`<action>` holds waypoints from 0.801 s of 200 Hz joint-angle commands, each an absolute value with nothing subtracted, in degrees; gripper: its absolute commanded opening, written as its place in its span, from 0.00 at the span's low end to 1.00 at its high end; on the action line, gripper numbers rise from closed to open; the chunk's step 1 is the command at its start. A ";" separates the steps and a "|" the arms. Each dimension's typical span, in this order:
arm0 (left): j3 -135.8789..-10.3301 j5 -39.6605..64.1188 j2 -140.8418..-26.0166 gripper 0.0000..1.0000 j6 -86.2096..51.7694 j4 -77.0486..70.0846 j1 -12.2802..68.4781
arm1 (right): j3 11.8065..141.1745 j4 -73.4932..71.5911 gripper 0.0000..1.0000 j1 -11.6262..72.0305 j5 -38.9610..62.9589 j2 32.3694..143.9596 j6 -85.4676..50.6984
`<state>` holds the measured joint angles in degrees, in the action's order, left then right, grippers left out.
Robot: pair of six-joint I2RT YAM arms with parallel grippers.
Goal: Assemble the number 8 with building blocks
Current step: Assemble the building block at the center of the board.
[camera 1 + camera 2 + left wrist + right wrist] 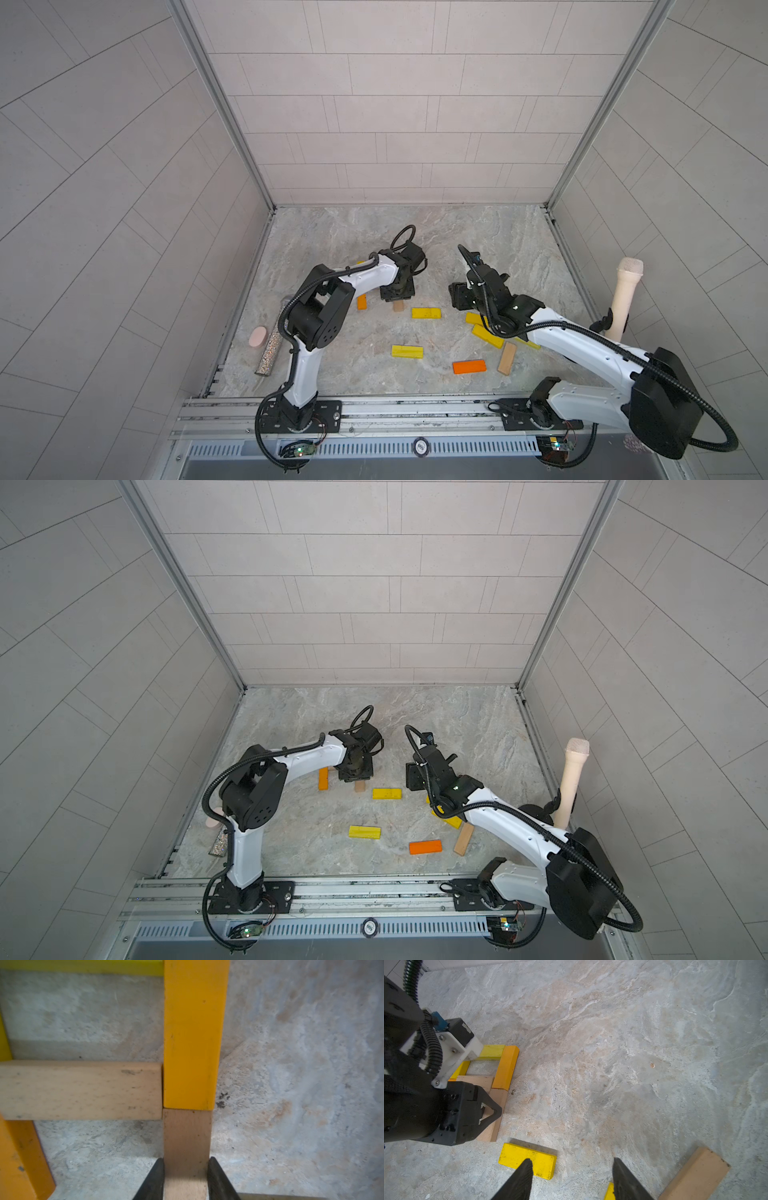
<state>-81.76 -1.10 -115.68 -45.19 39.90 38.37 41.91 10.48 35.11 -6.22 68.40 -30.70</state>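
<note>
A partly built number 8 lies under my left arm: a yellow bar (491, 1051), an orange bar (193, 1032) and a tan cross bar (79, 1089) frame one square hole. A second tan bar (187, 1142) lies end to end with the orange one. My left gripper (186, 1160) is shut on it, one finger on each long side. Another orange bar (362, 302) lies on the figure's left side. My right gripper (572, 1160) hangs open above the table with nothing between its fingers. A loose yellow block (527, 1160) sits below one finger.
Loose building blocks lie on the marble table: yellow ones (426, 313) (407, 351) (487, 336), an orange one (469, 366) and a tan one (507, 358). A cream microphone-shaped cylinder (623, 297) stands at the right wall. A glittery cylinder (270, 351) and a pink disc (259, 336) lie at the left.
</note>
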 commanded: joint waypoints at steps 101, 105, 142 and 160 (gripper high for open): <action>-76.04 -5.52 -106.89 0.56 -44.07 37.20 40.17 | 40.65 13.41 0.67 34.97 -4.79 62.83 -29.40; -75.26 -5.66 -106.05 0.56 -44.04 36.64 40.25 | 40.61 13.79 0.67 35.05 -4.75 62.56 -29.22; -66.49 -4.11 -97.40 0.64 -43.02 29.00 40.91 | 41.48 17.64 0.68 36.46 -4.26 61.69 -26.16; -61.76 -2.40 -93.17 0.66 -41.79 23.99 40.96 | 41.65 19.33 0.68 38.24 -5.82 61.21 -25.41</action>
<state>-66.81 -2.81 -98.02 -43.03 30.83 40.66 41.15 15.22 36.38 -4.36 62.26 -27.57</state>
